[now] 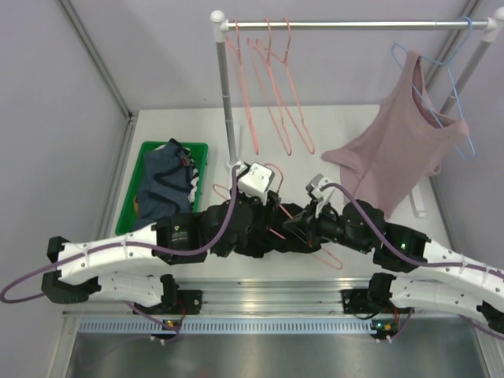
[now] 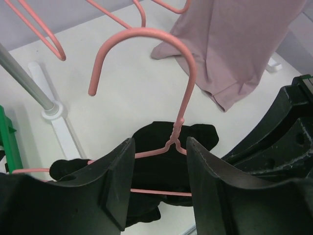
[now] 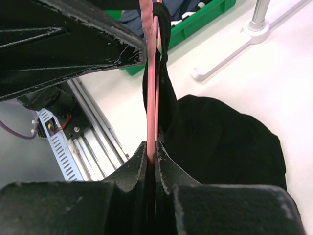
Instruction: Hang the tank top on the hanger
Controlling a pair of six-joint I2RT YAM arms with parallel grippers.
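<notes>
The salmon-pink wire hanger (image 2: pixel 182 105) stands upright between the two arms, hook uppermost. The black tank top (image 2: pixel 156 166) hangs limp around its lower part, bunched behind the bottom bar. My left gripper (image 2: pixel 159 171) is open. Its fingers (image 2: pixel 115 186) stand either side of the hanger's neck and bottom bar without touching them. My right gripper (image 3: pixel 153 149) is shut on the hanger (image 3: pixel 151 98) wire, seen edge-on. The tank top (image 3: pixel 230 142) drapes from the wire to the right of the jaws. From above, both wrists meet at the table's middle and a hanger (image 1: pixel 334 260) corner pokes out on either side.
A clothes rail (image 1: pixel 354 25) crosses the back and carries three more pink hangers (image 1: pixel 272 87). A dusty-pink top (image 1: pixel 398 150) hangs on a light-blue hanger at the right. A green bin (image 1: pixel 201 157) at the left holds a dark blue-grey garment. The rack's post (image 1: pixel 227 94) stands just behind the grippers.
</notes>
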